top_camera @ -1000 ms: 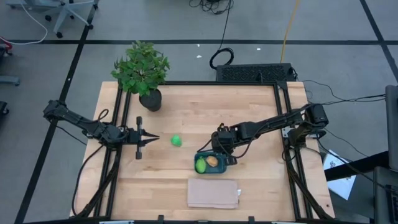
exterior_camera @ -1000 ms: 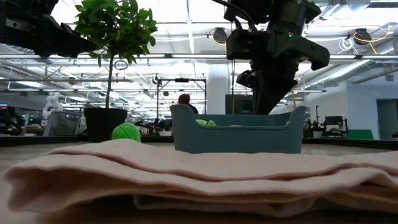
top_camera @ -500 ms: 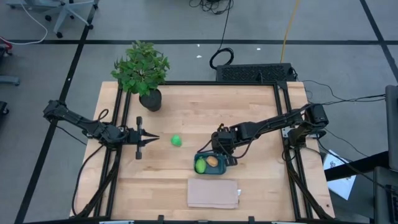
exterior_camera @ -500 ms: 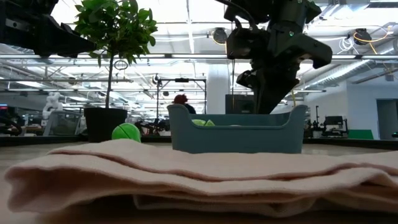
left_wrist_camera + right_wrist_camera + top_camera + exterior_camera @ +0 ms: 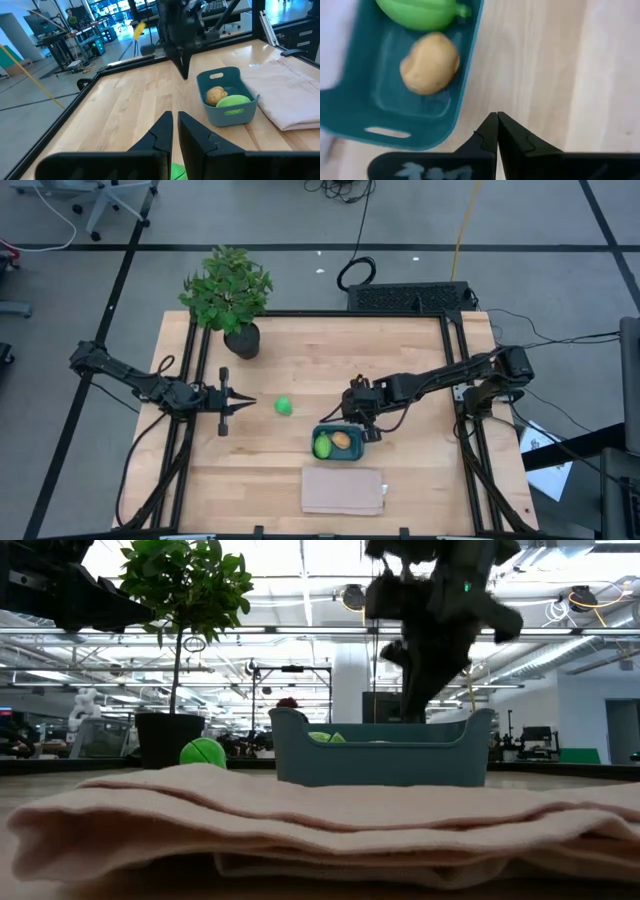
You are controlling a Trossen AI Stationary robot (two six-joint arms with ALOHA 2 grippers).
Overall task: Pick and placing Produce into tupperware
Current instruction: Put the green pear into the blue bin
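High view is showing the tupperware (image 5: pixel 339 444), a small shallow teal plastic tub with rounded corners and a slot handle in one end wall, sitting on the pale wood-plank bench (image 5: pixel 400 350) toward its front edge. Two pieces of produce are lying inside it side by side: a smooth lime-green piece (image 5: pixel 324 446) and a dull, lumpy orange-tan piece (image 5: pixel 342 440) shaped like a small potato. A third piece, a glossy bright green ball (image 5: pixel 284 406), is resting on bare wood well apart from the tub, toward the left arm. That is making three pieces in all, two in the tub and one out.

A single flat beige folded cloth (image 5: pixel 343 491), soft and layered, is lying just in front of the tub. One leafy potted plant (image 5: pixel 231 292) in a dark round pot is standing at the far left corner.

The right gripper (image 5: pixel 358 420) is hanging just beyond the tub's far rim, its two dark fingers pressed together on nothing. The left gripper (image 5: pixel 246 404) is waiting near the ball, pointing at it, its fingers nearly touching and holding nothing.
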